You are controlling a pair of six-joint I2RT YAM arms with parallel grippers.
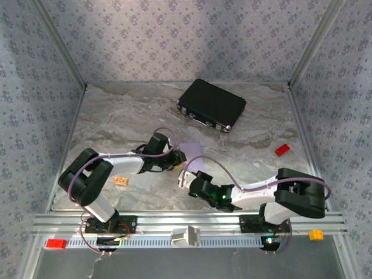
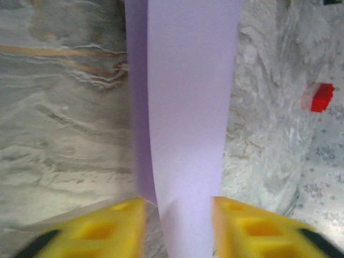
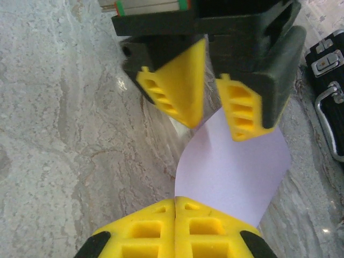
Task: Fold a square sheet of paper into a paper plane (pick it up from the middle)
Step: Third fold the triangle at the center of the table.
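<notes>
Right claw [image 3: 175, 207] is pinched tight on the lilac sheet [image 3: 231, 172], held up over the surface's [image 1: 116, 116] middle. Left claw [image 2: 177, 207] sits part-open around the other end, so I'm guessing a handover.

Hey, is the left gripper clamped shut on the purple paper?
No, the left gripper has its yellow fingers apart, with the paper running between them.

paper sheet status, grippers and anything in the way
Left gripper open around the sheet. Right gripper shut on its edge. It curls between them. Black case clear of it.
</notes>
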